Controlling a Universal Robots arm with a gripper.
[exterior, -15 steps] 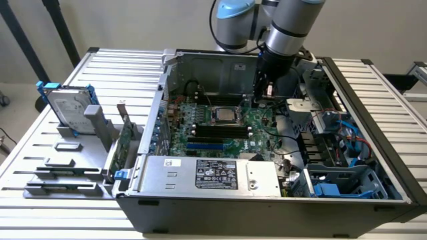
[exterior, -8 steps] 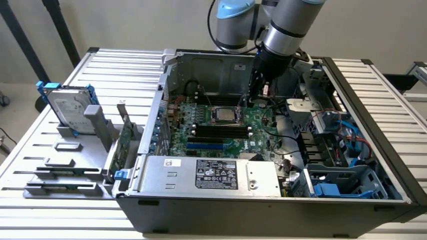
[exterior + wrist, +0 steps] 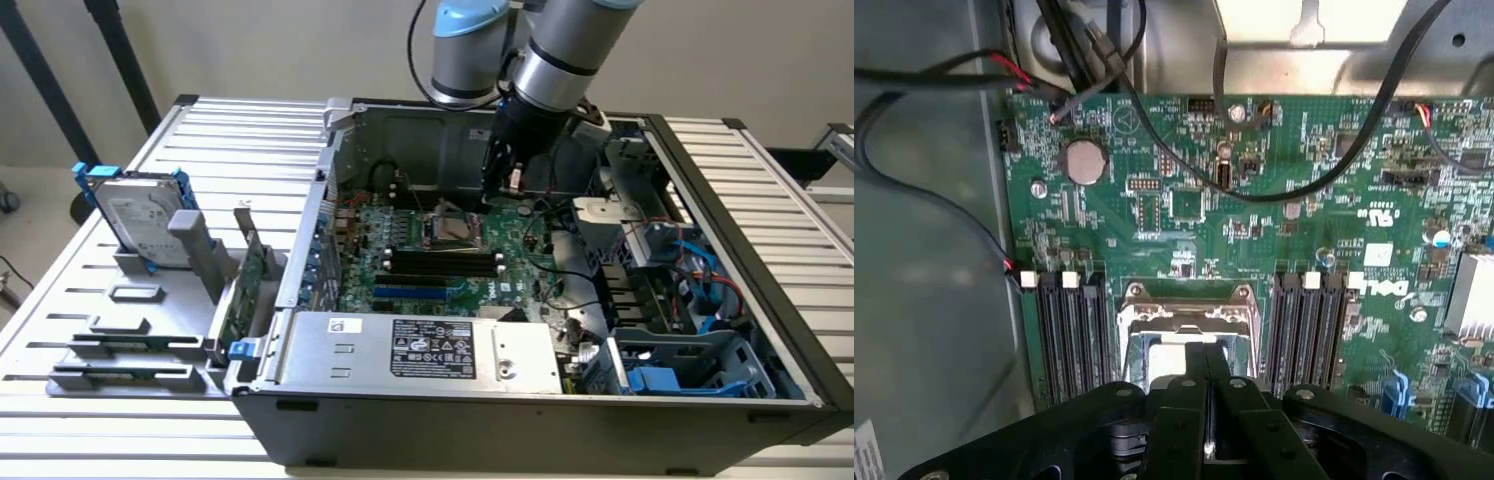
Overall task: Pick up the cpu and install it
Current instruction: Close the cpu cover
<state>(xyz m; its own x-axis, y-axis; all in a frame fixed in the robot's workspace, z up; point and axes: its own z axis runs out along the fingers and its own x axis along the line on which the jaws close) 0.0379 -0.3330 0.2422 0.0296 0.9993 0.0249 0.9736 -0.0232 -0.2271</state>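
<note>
1. Exterior view: a grey-and-blue robot arm (image 3: 554, 50) reaches down into the open grey metal computer case (image 3: 534, 430). Its black gripper (image 3: 510, 188) hangs low over the green motherboard (image 3: 507, 282), just to the exterior view's right of the metal-framed square socket (image 3: 454, 228). The cpu (image 3: 455, 230), a flat dull-silver square, lies inside that frame.
2. Wrist view: the gripper (image 3: 1206, 365) has its two black fingers (image 3: 1189, 400) pressed together, with nothing seen between them. Their tips sit over the socket (image 3: 1189, 300), which is flanked by black memory slots (image 3: 1066, 340). The cpu's (image 3: 1157, 352) pale top shows within the frame, partly hidden by the fingers; whether they touch it cannot be told.
</note>
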